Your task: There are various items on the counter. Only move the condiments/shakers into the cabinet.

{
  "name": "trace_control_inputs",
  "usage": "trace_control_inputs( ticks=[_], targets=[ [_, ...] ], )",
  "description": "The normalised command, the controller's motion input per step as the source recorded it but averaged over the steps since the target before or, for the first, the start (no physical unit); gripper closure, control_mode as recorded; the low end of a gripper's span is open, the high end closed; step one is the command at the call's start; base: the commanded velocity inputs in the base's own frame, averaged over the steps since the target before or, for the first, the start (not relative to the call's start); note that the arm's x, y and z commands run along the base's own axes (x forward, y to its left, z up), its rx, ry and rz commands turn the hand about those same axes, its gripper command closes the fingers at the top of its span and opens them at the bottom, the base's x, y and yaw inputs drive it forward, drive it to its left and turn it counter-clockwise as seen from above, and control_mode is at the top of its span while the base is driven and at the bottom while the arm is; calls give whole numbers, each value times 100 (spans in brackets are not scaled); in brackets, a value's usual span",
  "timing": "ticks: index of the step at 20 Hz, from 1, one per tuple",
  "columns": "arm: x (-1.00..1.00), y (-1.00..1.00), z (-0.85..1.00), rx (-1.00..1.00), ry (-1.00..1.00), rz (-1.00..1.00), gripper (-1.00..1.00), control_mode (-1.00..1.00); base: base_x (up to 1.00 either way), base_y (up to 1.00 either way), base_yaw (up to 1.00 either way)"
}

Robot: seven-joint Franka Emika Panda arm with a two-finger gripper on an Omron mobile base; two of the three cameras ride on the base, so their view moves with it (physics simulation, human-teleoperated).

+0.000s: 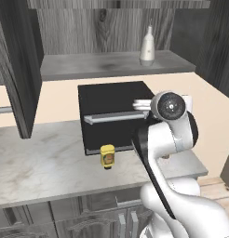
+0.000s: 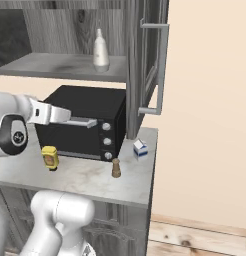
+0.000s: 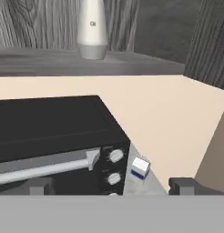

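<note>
The white narrow-necked bottle (image 1: pixel 147 46) (image 2: pixel 99 51) (image 3: pixel 92 28) stands upright on the grey shelf (image 1: pixel 88 65) of the open cabinet. On the counter (image 1: pixel 42 158), the yellow squeeze bottle (image 1: pixel 107 155) (image 2: pixel 50 157) stands in front of the toaster oven. The brown shaker (image 2: pixel 115 168) stands near the counter's right end, with the blue-and-white box (image 2: pixel 140 148) (image 3: pixel 140 166) behind it. My gripper (image 3: pixel 110 186) (image 2: pixel 65 116) hangs open and empty in front of the oven, well above the counter items.
The black toaster oven (image 1: pixel 114 116) (image 2: pixel 85 127) (image 3: pixel 54 136) fills the counter under the shelf. Tall dark cabinet doors stand open at the left (image 1: pixel 16 69) and right (image 2: pixel 145 65). Beige wall lies behind. Grey panelled cupboards (image 1: pixel 88 218) sit under the counter.
</note>
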Motion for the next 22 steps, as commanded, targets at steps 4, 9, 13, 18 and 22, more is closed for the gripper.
trace_control_inputs(
  ticks=[4, 9, 13, 18, 22],
  targets=[
    [-69, 0, -19, 7, 0, 2, -100, -100, 0, 0, 0],
    [-16, -6, -4, 1, 1, 8, -100, -100, 0, 0, 0],
    [-29, 28, -50, 0, 15, 18, -100, -100, 0, 0, 0],
    [-23, 15, -49, 8, 22, 23, -100, -100, 0, 0, 0],
    [-8, 28, -49, 18, 25, 19, -100, -100, 0, 0, 0]
  ],
)
